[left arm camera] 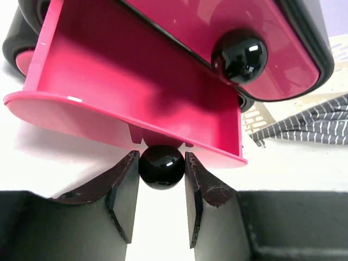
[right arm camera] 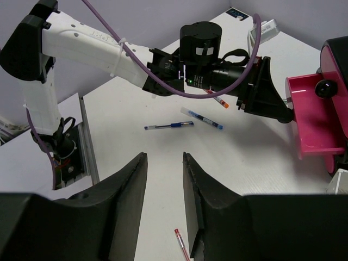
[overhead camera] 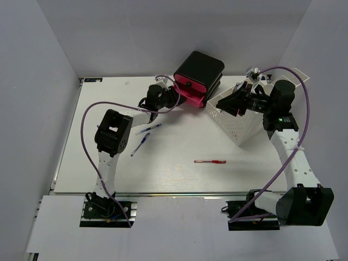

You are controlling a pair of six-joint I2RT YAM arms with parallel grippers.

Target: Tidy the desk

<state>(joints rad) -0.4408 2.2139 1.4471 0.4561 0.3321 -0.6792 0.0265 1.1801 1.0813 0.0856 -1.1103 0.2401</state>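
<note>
Left wrist view: left gripper (left arm camera: 161, 163) clamped on black ball knob (left arm camera: 161, 168) of lower pink drawer (left arm camera: 136, 81), fingers pressing both sides. Drawer stands pulled out of black-and-pink drawer unit (overhead camera: 198, 73) at far edge of desk (overhead camera: 174, 176). 2nd knob (left arm camera: 239, 54) sits above, on upper drawer front. Right gripper (right arm camera: 163, 157) is part open w/ nothing btwn fingers, bare desk showing thru the gap. In top view it hangs over white perforated basket (overhead camera: 234, 128), right of unit. Desk spreads flat under both arms. Blue pens (overhead camera: 148, 129) lie near left arm, red pen (overhead camera: 210, 161) mid-desk.
</note>
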